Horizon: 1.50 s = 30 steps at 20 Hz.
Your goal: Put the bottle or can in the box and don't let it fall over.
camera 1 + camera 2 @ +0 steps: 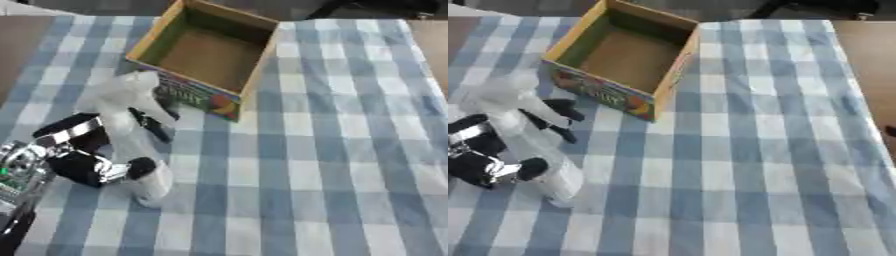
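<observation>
A white spray bottle (131, 135) with a trigger head stands on the checked cloth at the left, leaning slightly toward me. My left hand (83, 150) is curled round its body, thumb in front near the base and fingers behind. An open cardboard box (208, 55) with yellow rims, a green inner wall and a colourful printed side sits at the back centre, beyond the bottle; nothing shows inside it. My right hand does not show in either view.
A blue and white checked cloth (332, 150) covers the table, with bare brown tabletop (868, 55) at the right edge. The cloth stretches flat to the right of the bottle and box.
</observation>
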Available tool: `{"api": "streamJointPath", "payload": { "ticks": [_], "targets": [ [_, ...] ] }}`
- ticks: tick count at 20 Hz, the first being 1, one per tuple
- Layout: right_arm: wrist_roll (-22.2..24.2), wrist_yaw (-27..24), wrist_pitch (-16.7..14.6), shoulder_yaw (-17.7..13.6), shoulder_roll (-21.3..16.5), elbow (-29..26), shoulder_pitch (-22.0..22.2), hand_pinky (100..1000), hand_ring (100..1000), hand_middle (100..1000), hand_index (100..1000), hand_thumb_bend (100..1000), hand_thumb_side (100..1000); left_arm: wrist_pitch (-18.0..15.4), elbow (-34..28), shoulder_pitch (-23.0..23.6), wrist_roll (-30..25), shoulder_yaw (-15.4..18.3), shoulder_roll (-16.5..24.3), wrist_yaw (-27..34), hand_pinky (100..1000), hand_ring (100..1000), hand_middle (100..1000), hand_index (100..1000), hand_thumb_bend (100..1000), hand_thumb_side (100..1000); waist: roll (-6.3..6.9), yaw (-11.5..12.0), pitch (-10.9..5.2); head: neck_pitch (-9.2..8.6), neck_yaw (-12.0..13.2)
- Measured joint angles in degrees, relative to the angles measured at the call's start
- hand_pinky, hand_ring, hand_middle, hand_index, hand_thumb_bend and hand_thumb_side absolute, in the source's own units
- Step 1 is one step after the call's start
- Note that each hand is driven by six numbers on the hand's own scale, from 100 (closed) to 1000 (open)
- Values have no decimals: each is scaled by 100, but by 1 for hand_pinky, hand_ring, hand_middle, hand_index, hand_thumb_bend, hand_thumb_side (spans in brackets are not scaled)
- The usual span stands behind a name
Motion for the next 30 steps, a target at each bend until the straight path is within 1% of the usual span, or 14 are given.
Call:
{"api": "streamJointPath", "payload": {
  "ticks": [6, 7, 10, 14, 19, 24, 26, 28, 30],
  "targets": [
    [13, 3, -8, 0, 36, 1, -1, 855, 1000, 1000, 992, 100, 715, -61, 109, 143, -48, -67, 0, -184, 1000, 736, 861, 996, 383, 468, -6, 6, 19, -2, 2],
    [13, 4, -8, 0, 38, 2, -1, 855, 1000, 1000, 992, 100, 716, -83, 124, 165, -54, -68, 0, -215, 1000, 735, 860, 995, 380, 455, -10, 9, 22, -3, 2],
    [18, 4, -12, -1, 38, 2, -3, 855, 1000, 1000, 991, 100, 716, -221, 126, 229, -48, -70, 0, -365, 1000, 732, 855, 990, 382, 438, -24, 13, 27, -26, 2],
    [22, 4, -16, -1, 39, 2, -5, 856, 1000, 1000, 991, 100, 716, -445, 221, 307, -5, -105, 0, -619, 1000, 728, 850, 992, 383, 437, -35, 14, 52, -45, 6],
    [25, 4, -18, -1, 41, 2, -6, 856, 1000, 1000, 991, 100, 716, -605, 406, 381, 58, -145, 0, -842, 1000, 728, 848, 993, 395, 445, -48, 15, 64, -50, 25],
    [29, 4, -16, -1, 44, 2, -12, 857, 1000, 1000, 991, 100, 716, -749, 582, 406, 173, -174, -18, -1062, 1000, 726, 844, 975, 399, 440, -68, 18, 93, -52, 32],
    [35, 4, -12, -1, 44, 3, -12, 857, 1000, 1000, 989, 100, 716, -815, 608, 406, 228, -184, -48, -1147, 1000, 722, 841, 951, 385, 429, -69, 18, 93, -52, 40],
    [37, 4, -10, -1, 45, 3, -17, 857, 1000, 1000, 989, 100, 716, -876, 618, 406, 280, -205, -48, -1197, 1000, 716, 838, 921, 339, 408, -69, 18, 93, -52, 43],
    [40, 4, -8, -1, 45, 4, -23, 857, 1000, 1000, 989, 100, 715, -922, 618, 406, 320, -216, -50, -1215, 1000, 709, 835, 887, 237, 369, -69, 18, 93, -54, 43]
  ]
}}
